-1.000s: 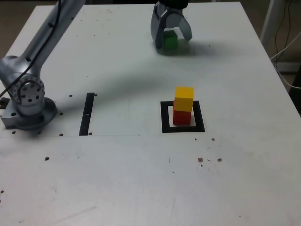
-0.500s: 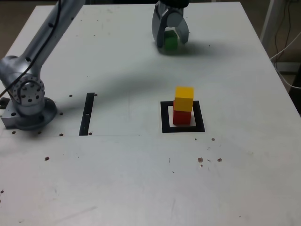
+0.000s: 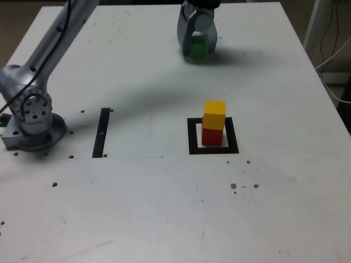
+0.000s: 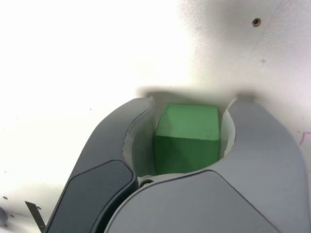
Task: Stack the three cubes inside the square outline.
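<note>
The green cube (image 3: 198, 46) rests on the table at the far side, and my gripper (image 3: 198, 52) is shut on it from above. In the wrist view the green cube (image 4: 187, 138) fills the space between the two grey fingers of the gripper (image 4: 190, 103), whose pads sit against its sides. Nearer the camera, the yellow cube (image 3: 214, 114) is stacked on the red cube (image 3: 211, 136) inside the black square outline (image 3: 193, 137). That stack sits well apart from the gripper.
A thin black strip (image 3: 102, 131) lies on the table at the exterior view's left of the outline. The arm's base (image 3: 33, 118) stands at the left edge. Small dark specks dot the white table (image 3: 164, 208). Cables hang past the right edge.
The gripper's fingers have come together around the green cube, from wide apart to tight on its sides. The cube and the yellow-on-red stack have not moved.
</note>
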### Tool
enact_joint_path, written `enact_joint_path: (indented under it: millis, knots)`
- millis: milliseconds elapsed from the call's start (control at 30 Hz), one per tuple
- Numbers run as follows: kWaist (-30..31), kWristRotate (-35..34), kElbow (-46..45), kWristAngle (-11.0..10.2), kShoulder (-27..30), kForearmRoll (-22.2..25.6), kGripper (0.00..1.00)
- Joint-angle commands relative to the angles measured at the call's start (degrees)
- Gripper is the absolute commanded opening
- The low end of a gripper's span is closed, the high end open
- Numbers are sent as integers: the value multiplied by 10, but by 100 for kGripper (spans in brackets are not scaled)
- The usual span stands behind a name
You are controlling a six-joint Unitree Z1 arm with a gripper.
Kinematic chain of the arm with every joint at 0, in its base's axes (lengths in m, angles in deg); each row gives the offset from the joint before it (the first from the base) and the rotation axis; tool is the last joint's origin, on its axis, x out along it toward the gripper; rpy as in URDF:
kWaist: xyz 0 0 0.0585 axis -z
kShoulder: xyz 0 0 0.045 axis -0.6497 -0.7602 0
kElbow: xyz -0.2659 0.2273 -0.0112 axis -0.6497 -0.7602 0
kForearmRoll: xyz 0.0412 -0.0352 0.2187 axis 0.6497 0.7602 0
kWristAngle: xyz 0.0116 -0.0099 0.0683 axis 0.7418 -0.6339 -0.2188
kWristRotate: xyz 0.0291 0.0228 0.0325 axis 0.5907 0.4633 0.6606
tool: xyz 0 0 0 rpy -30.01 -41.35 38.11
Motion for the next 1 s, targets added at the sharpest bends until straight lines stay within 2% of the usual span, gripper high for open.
enact_joint_path:
  millis: [0,433,967]
  knots:
    - [6,1,-8,0,23,2,24]
    - [67,-3,-81,4,124,13,24]
    - [205,-63,-197,24,233,16,24]
